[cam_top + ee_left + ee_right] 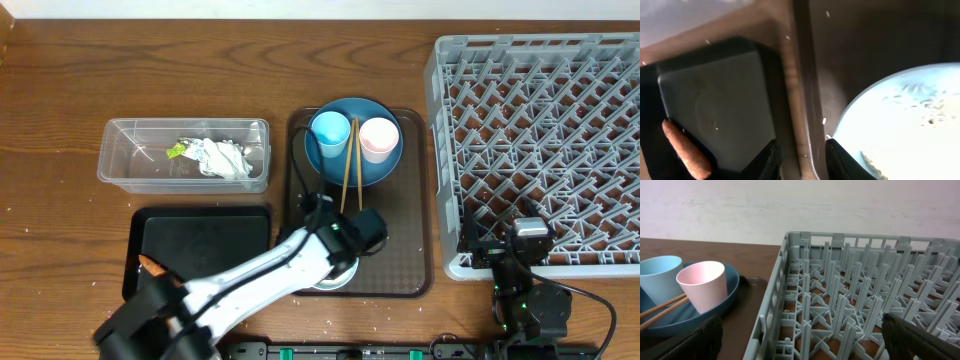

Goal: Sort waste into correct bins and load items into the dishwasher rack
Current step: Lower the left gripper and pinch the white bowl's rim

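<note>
Left hand (802, 161) hangs low over the brown tray's (802, 90) rim, fingers partway apart with nothing pinched. The pale bowl (900, 120) sits right beside it on that tray. Carrot (685, 150) lies in the black tray (715, 100). Right hand (810, 336) is spread wide at the grey rack's (840, 305) near edge. Paper scraps (225, 158) and wrapper (177, 151) are in the clear tub (120, 160). Both cups and the chopsticks (350, 165) are on the blue plate (370, 175).
</note>
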`<state>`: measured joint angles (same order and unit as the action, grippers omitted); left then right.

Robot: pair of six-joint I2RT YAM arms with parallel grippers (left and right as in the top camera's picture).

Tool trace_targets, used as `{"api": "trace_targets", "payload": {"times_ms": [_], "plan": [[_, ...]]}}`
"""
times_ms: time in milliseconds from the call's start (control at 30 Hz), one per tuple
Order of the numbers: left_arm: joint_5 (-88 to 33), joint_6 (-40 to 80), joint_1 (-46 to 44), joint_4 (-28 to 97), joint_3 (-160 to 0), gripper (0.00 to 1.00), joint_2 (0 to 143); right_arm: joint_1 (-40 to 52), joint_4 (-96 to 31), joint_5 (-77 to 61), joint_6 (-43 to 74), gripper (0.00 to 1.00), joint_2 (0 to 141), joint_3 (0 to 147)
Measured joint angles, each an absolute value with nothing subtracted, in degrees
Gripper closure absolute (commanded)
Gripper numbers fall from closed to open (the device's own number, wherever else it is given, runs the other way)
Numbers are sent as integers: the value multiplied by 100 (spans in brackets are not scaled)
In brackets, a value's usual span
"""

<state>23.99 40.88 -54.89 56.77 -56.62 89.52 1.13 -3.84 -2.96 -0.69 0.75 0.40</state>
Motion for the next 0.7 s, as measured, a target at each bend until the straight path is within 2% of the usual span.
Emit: {"api": "trace_targets", "payload": {"times_ms": [133,333,500,700], "plan": [[2272,4091,-5463,5594,-5662,67,8246,113,-384,-296,-69,1,75,40],[1041,4091,-5459,4906,-5701,67,7406,113,-384,-296,-69,1,75,40],[263,4091,-5586,4390,-5714,67,7358,113,-384,-296,-69,1,75,40],[-38,4169,-5896,4086,-5714,67,7666,113,-384,-296,-69,1,75,40]]}}
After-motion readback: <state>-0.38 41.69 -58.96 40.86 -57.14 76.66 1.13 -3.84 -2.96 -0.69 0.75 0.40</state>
